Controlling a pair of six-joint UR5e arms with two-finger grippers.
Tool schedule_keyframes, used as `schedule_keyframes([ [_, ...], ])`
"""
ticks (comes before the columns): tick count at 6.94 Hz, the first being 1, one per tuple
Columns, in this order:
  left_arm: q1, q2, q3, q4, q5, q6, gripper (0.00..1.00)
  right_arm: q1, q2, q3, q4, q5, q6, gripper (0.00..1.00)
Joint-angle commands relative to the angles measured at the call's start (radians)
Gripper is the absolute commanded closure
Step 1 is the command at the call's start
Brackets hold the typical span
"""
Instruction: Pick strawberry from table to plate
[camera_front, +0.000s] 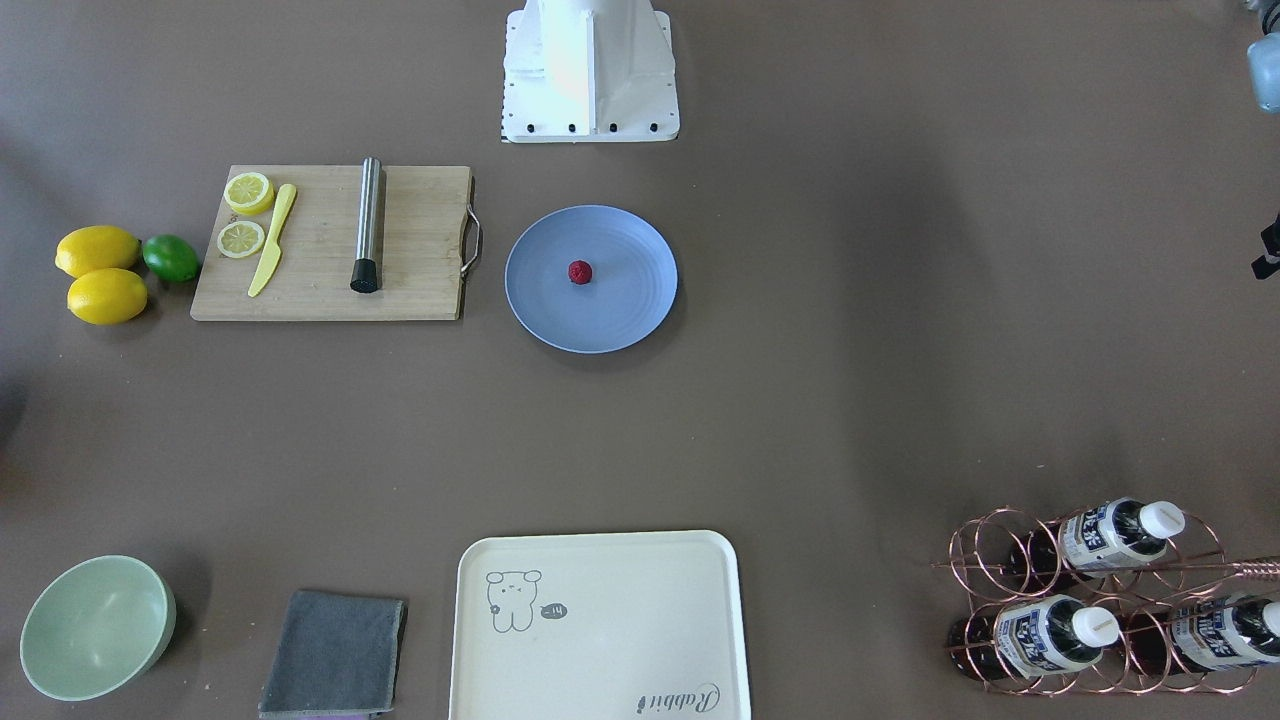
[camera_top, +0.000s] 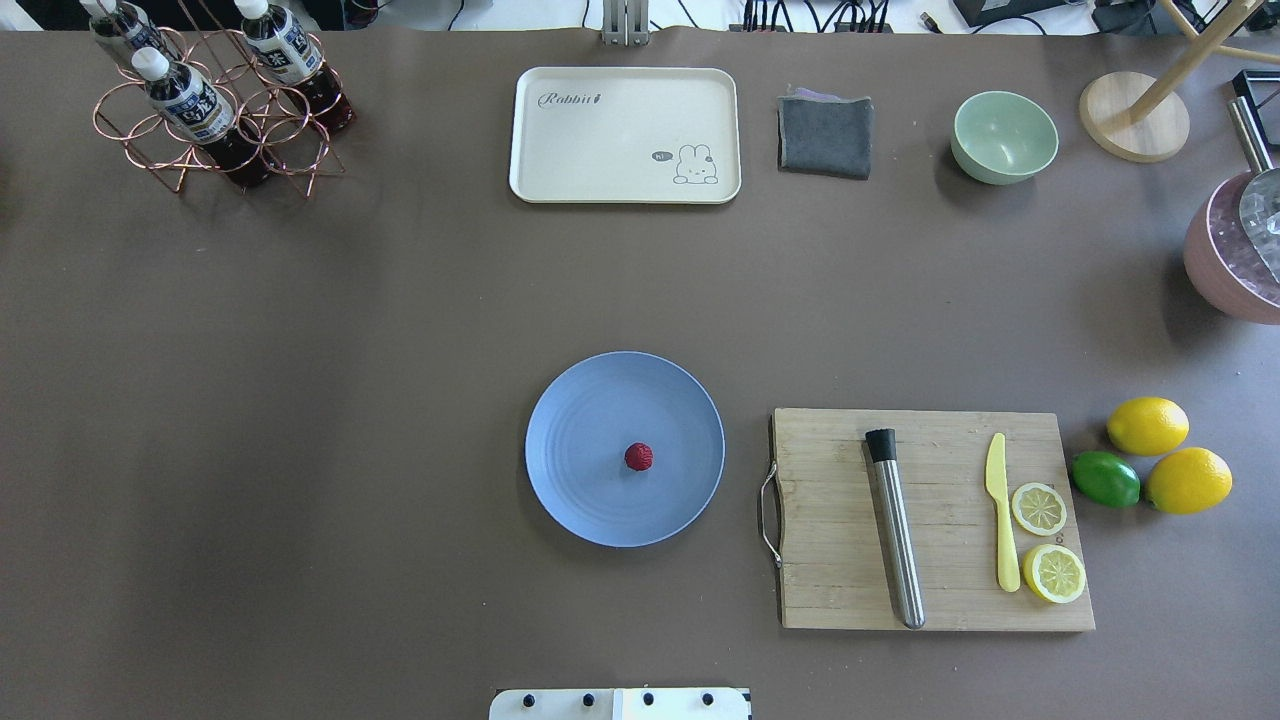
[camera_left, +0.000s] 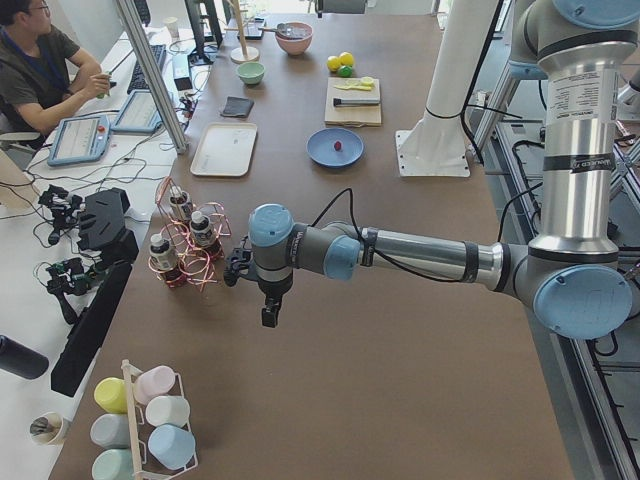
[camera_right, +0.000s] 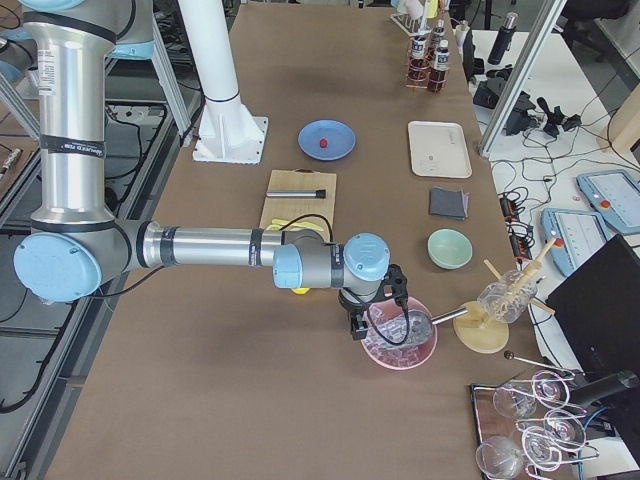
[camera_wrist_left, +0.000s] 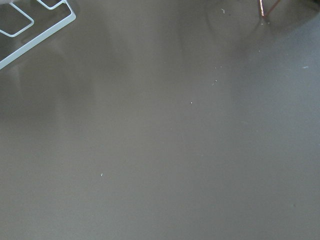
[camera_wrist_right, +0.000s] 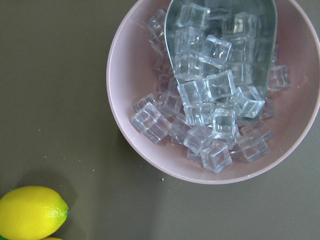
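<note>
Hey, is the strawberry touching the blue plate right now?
Touching. The overhead view shows the strawberry sitting directly on the plate, near its middle, well inside the rim.

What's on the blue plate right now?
Only the strawberry, lying near the middle of the plate. The rest of the plate is bare; the spot beneath the berry is covered.

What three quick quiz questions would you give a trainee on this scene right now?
1. True or false: the strawberry lies on the plate.
2. In the overhead view, what lies just right of the plate? A. cutting board B. cream tray C. bottle rack
3. Fill in: ___ whole lemons lie beside the lime.
Key: 1 true; 2 A; 3 two.
</note>
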Motion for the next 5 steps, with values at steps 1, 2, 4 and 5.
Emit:
schedule_keyframes([
  [1,0.000,0.020,0.000,-0.023,-0.001,-0.001,0.03,-0.005,0.076,-0.004,-0.113,-0.017,-0.025,0.00],
  [2,0.000,0.024,0.000,-0.024,-0.001,0.000,0.03,-0.002,0.102,-0.003,-0.163,-0.020,-0.033,0.00],
  [4,0.002,0.024,0.000,-0.024,-0.001,-0.001,0.03,0.021,0.105,-0.001,-0.225,-0.046,-0.120,0.00],
  [5,0.002,0.024,0.000,-0.024,-0.001,-0.001,0.03,0.026,0.107,-0.001,-0.225,-0.096,-0.140,0.00],
])
